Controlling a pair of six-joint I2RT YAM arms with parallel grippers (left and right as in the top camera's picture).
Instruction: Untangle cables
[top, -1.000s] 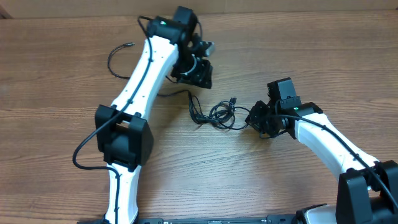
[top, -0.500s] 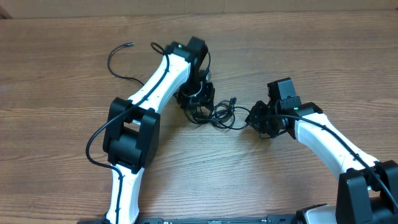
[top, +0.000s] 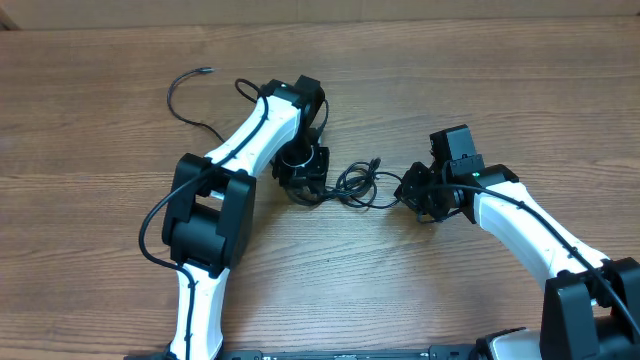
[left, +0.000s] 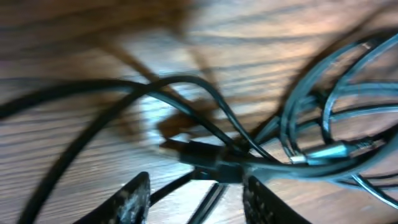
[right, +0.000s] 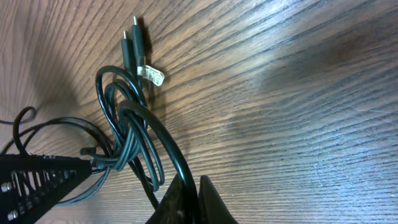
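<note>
Right end effector (right: 188, 200) first: its fingers are pressed together, pinching one black strand of the cables (right: 134, 134) where it leaves the near right side of the tangle. This reads as an anchor grip that holds one side fixed so the other arm has something to pull against.

Just past the pinch, the loops cross over each other on the counter (top: 100, 250). Two plug ends (right: 130, 46) and a small white tag (right: 151, 76) stick out on the far side, free of the loops, so those ends probably don't need threading back through.

The knot (top: 355, 183) lies between the two arms, roughly mid-counter.

Left end effector (left: 196, 199) sits on the knot's left edge, low over the wood. Its fingers (left: 134, 198) are spread, one on each side of a dark connector body and the strands crossing it. Nothing is gripped yet — it looks lined up to close on that crossing. The left wrist view is blurred, so I can't tell which strand would end up caught.

Farthest out, a long strand (top: 185, 95) curls away behind the left arm, well apart from the knot, with its plug tip lying loose. That slack looks like the free length to draw out once the left side is gripped.
</note>
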